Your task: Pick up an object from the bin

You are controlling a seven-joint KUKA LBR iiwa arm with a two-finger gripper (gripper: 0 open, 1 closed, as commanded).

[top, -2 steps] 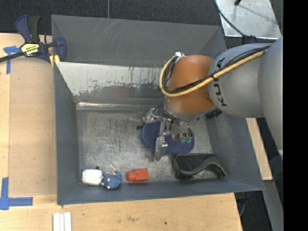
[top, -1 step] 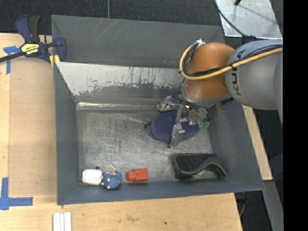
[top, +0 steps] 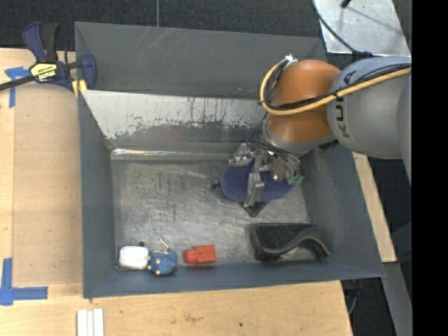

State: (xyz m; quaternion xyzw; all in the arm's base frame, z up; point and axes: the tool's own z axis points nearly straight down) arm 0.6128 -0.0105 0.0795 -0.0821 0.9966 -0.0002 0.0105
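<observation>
My gripper (top: 253, 193) hangs low at the right of the bin's floor, directly over a dark blue rounded thing (top: 234, 183) that looks like a soft cap or pouch. Its metal fingers reach down onto the blue thing's middle and hide it there. Just in front of the gripper lies a black curved thing (top: 288, 243), like a strap or shoe part, near the bin's front right corner.
Along the front wall at the left lie a white lump (top: 131, 257), a small blue toy (top: 164, 262) and a small red block (top: 200, 255). The arm with its orange cover comes in over the bin's right wall.
</observation>
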